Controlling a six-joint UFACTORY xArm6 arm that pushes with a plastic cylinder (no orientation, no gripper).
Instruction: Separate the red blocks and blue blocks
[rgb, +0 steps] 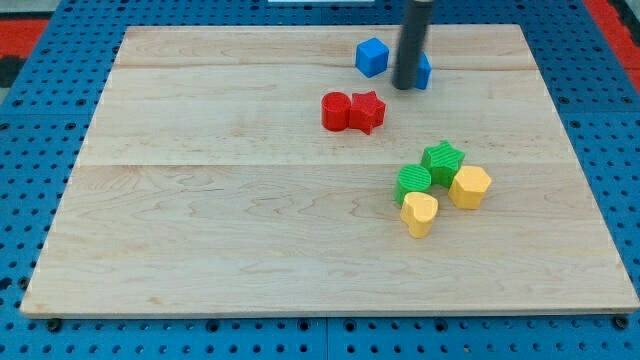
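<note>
Camera view recorded a pale wooden board (250, 220) on a blue pegboard surround, with the rod entering from the view's top edge. Its lower end, my tip (404, 86), stood near the board's top edge, right of centre, touching or just in front of a blue block (424, 72) that it largely hid, so that block's shape could not be made out. A blue cube (372, 57) lay just to the tip's left, apart from it. Toward the board's middle, below and left of the tip, a red cylinder (336, 111) and a red star (368, 111) sat touching each other, close beneath the blue pair. The coming push likely turned on that: reds lay on the side of the blues toward the view's bottom. No jaws existed on this rod; nothing was held. Count: two blue, two red, two green, two yellow. A green star (443, 160), green cylinder (413, 182), yellow hexagon (470, 187) and yellow heart (420, 213) clustered toward the right edge.
</note>
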